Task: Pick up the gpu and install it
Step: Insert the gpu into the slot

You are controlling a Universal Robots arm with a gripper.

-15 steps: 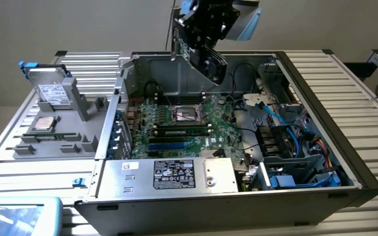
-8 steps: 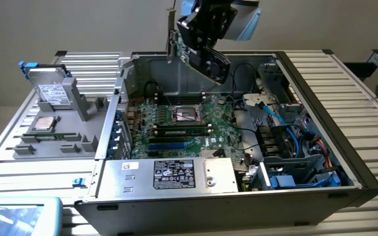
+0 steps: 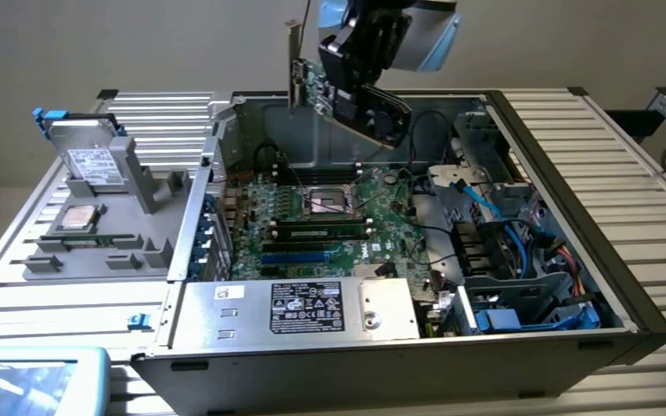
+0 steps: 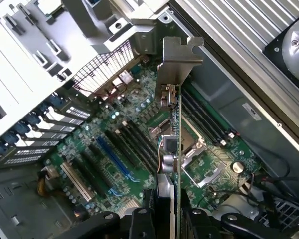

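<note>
Exterior view. High over everything, a black hard-edged claw (image 3: 354, 61) on a pale blue-grey wrist, jaws closed partway and pinching the upper edge of the gpu (image 3: 322, 91): thin flat green circuit board, black glossy cooler on one face, long silver metal bracket (image 3: 295, 52) standing up at one end. Card tilted, hanging clear in the air, touching nothing but the claw. Directly below the claw, an open grey sheet-metal computer case (image 3: 576, 199) lying on its side on a ribbed aluminium table (image 3: 610, 130). Inside it, well beneath the card, a large green motherboard (image 3: 380, 230) studded with small parts, a square metal socket in the middle. Further below, nearest the camera, a brushed silver power-supply box (image 3: 240, 308) with a black label (image 3: 306, 308), white print too small to read. Well off to one side of the claw, a matt grey moulded plastic tray (image 3: 125, 234) carrying a silver hard drive (image 3: 88, 160) with a white sticker, unreadable.

Wrist view. Black claw (image 4: 167, 221) fingers either side of the gpu (image 4: 172, 144), gripping it edge-on; notched silver bracket (image 4: 178, 57) at the end furthest from the claw. Beyond the card, apart from it, the motherboard (image 4: 114, 149): long black slots, one blue slot (image 4: 112, 154), round capacitors. White sticker (image 4: 250, 110) on the case wall, dark print illegible.
</note>
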